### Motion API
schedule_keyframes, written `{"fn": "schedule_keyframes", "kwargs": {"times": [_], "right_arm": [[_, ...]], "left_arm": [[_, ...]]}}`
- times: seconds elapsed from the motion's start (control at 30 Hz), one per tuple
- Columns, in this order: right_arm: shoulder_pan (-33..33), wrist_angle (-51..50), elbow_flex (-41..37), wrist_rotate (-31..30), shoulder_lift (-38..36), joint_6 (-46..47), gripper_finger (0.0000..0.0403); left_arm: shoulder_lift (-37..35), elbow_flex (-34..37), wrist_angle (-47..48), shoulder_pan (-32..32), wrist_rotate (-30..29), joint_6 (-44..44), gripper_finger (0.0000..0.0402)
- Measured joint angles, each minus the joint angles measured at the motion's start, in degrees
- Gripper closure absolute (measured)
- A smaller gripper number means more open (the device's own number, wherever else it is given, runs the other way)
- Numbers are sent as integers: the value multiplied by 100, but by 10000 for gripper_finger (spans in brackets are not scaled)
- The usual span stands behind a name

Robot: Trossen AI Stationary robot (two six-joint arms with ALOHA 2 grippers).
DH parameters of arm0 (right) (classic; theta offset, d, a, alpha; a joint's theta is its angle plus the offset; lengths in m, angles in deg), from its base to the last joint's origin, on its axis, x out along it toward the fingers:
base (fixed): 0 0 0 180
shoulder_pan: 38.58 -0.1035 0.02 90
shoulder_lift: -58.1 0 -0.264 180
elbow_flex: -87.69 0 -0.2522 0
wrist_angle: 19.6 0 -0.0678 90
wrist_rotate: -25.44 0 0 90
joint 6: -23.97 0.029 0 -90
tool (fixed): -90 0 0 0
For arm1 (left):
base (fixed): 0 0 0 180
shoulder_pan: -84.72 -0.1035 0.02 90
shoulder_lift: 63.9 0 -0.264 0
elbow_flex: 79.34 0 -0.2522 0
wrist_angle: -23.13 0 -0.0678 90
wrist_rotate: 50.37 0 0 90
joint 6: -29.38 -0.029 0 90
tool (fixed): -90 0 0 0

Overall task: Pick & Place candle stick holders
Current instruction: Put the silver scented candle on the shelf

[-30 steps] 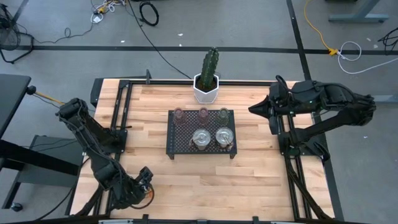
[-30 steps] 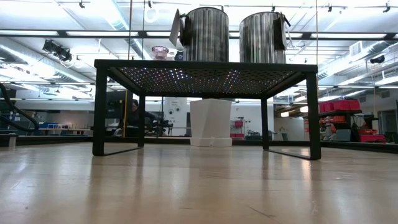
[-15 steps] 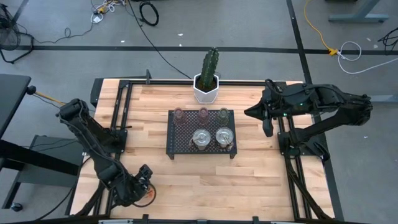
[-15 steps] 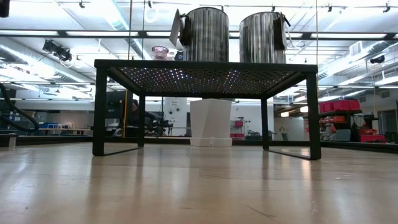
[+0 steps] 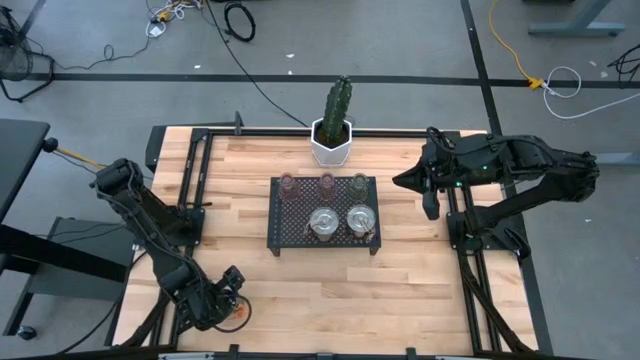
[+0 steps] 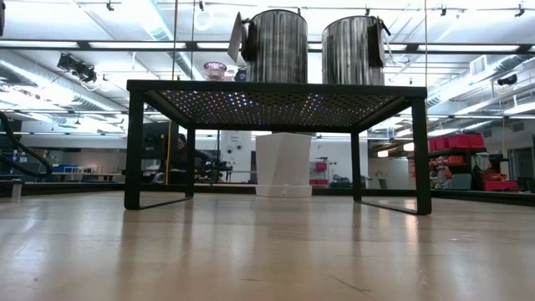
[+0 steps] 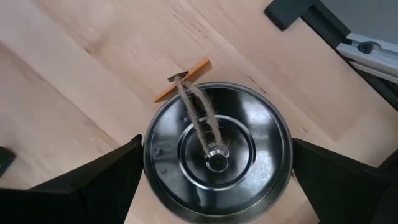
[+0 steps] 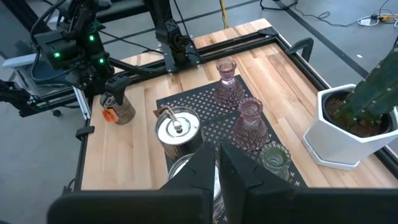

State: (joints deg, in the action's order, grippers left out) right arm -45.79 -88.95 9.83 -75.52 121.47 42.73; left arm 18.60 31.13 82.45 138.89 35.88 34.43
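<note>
A shiny silver candle stick holder (image 7: 217, 149), with twine and an orange tag (image 7: 183, 78), stands on the wood near the table's front left corner. My left gripper (image 7: 217, 146) points down over it, open, one finger on either side of its rim; no touch shows. The black mesh tray (image 5: 280, 235) in the middle carries two more silver holders (image 5: 323, 222) (image 5: 361, 218) and three tinted glass cups (image 5: 288, 183) (image 5: 326, 182) (image 5: 360, 183) along its far side. My right gripper (image 5: 405, 180) hangs shut, high above the table, right of the tray.
A white hexagonal pot with a cactus (image 5: 333, 140) stands behind the tray at the far edge. Black frame rails (image 5: 195, 190) run along the table's left and right sides. Bare wood (image 5: 330, 290) lies between the tray and the near edge.
My left gripper has sunk a little toward the silver holder at the front left, staying open.
</note>
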Motion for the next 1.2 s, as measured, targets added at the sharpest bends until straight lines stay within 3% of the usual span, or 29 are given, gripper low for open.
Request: {"fn": "schedule_keyframes", "kwargs": {"times": [0.53,0.77,1.2], "right_arm": [[0,0,0,-2,-2,-42,380],[0,-34,0,-2,-2,-53,380],[1,-33,0,0,-4,-37,380]], "left_arm": [[2,0,-98,-39,227,-39,3],[315,-4,-86,-39,488,-122,3],[382,-4,-75,-162,386,-124,6]]}}
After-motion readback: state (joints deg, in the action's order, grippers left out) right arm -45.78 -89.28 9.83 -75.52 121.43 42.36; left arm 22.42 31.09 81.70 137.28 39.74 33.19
